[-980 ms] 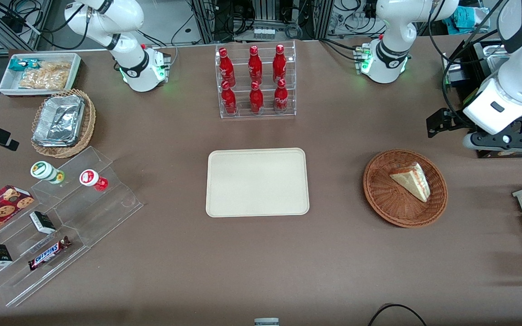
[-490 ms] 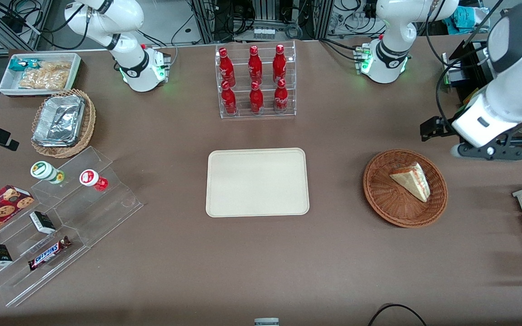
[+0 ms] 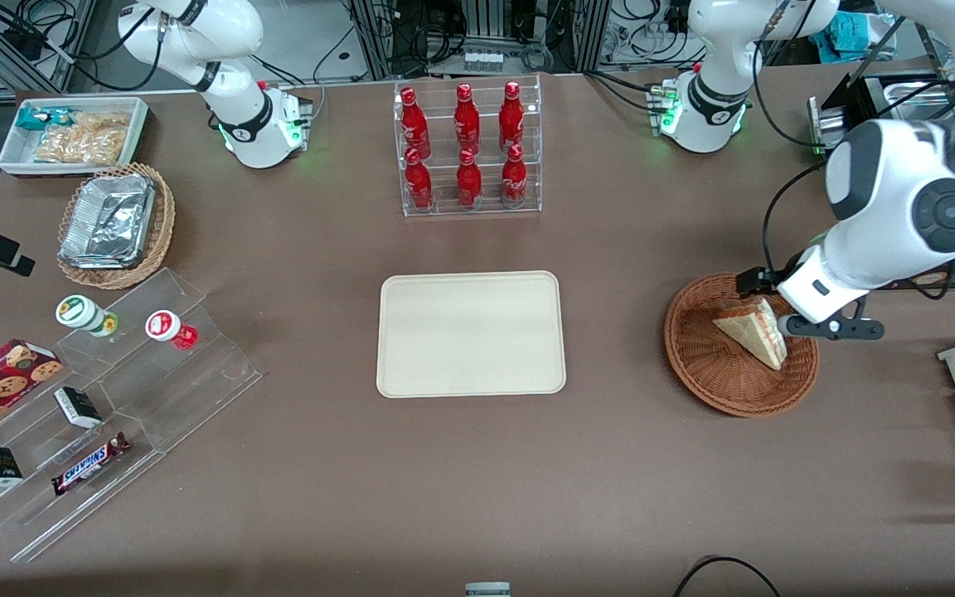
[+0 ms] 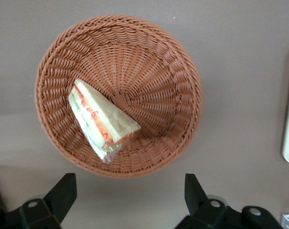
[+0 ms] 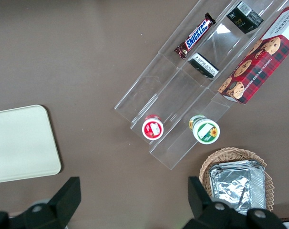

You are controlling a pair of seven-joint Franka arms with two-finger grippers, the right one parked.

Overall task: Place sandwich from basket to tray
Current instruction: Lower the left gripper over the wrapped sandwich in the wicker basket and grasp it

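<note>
While the gripper (image 4: 128, 200) is hovering above the basket (image 3: 697, 365) with jaws spread open, gripping nothing | sandwich (image 3: 753, 332) is lying in the basket, at its 2 o'clock | tray (image 3: 471, 333) is sitting toward the table's centre.

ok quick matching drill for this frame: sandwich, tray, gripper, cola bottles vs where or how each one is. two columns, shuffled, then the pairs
Things:
1. sandwich
2. tray
3. gripper
4. cola bottles

States:
A. in a clear rack, farther from the front camera than the tray
B. open, above the basket, holding nothing
C. lying in the basket, ungrasped
D. bare, mid-table

Pairs: 1-C, 2-D, 3-B, 4-A
</note>
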